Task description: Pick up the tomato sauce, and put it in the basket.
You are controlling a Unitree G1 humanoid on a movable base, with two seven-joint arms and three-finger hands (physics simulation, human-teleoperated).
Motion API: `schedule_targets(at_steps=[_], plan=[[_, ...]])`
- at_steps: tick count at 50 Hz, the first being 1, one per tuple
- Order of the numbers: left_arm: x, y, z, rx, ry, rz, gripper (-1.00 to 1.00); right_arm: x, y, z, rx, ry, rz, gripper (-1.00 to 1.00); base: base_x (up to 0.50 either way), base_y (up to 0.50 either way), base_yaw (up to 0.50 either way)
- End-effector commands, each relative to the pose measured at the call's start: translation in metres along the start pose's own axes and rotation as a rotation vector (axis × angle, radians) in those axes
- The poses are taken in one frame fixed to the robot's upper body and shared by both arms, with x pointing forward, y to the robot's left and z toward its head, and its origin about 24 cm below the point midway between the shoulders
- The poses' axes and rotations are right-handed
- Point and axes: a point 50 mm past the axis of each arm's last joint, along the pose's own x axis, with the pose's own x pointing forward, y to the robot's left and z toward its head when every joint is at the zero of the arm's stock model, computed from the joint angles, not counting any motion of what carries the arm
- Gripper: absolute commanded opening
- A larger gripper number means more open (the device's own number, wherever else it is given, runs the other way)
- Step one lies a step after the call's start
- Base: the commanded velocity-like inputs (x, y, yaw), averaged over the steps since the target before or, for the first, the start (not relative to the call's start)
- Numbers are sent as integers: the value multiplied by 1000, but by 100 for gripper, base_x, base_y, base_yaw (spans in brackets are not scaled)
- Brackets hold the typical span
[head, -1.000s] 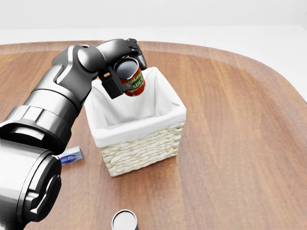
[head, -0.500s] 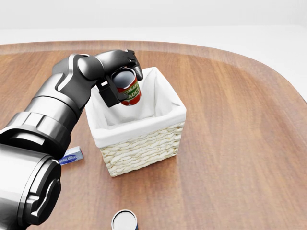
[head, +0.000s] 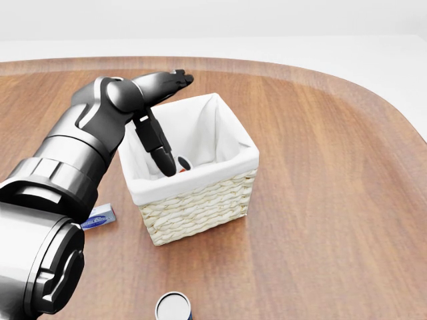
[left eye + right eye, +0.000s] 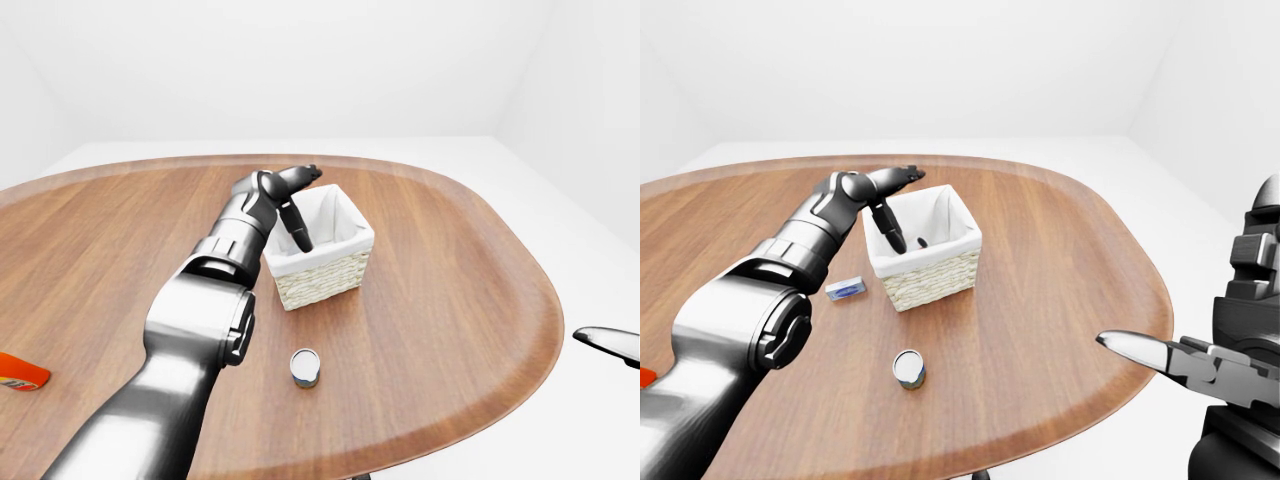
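Half a second ago the red tomato sauce can [image 3: 183,162] sat clamped in the left hand [image 3: 160,113] above the basket's mouth; now it has dropped out of the grip and lies low inside the square woven wicker basket with a white cloth lining [image 3: 200,207]. Only a small patch of red and white shows in the head view, just beside the tip of one dark finger, so how the can lies cannot be made out.

That left hand is spread open and holds nothing. One finger [image 3: 155,143] points steeply down into the basket along its left inner wall, while the others stretch out flat above the basket's upper-left rim. Whether the lowered fingertip touches the can is unclear.

Apart from the can and the finger, the basket's white lining shows bare. It stands on the rounded brown wooden tabletop [image 3: 333,187].

Toward the bottom of the head view, well apart from the basket, a small upright tin with a pale lid and dark blue side [image 3: 173,307] stands on the wood. To the basket's left, near its lower corner, a small flat blue and white packet [image 4: 847,290] lies beside the forearm. An orange object [image 4: 20,371] sits at the left edge of the left-eye view.

The right hand [image 4: 1170,362] hangs off the tabletop's right edge in the right-eye view, fingers extended and empty.
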Motion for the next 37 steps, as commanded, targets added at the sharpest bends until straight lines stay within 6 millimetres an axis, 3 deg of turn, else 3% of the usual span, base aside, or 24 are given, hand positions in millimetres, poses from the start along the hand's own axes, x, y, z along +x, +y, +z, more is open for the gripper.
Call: schedule_targets(at_steps=[1, 37], plan=[[0, -1, -2, -3, 3, -9, 100, 0, 0, 0, 0, 0, 0, 100, 0, 0, 0], [2, -5, -9, -4, 21, -10, 100, 1, 0, 0, 0, 1, 0, 100, 0, 0, 0]])
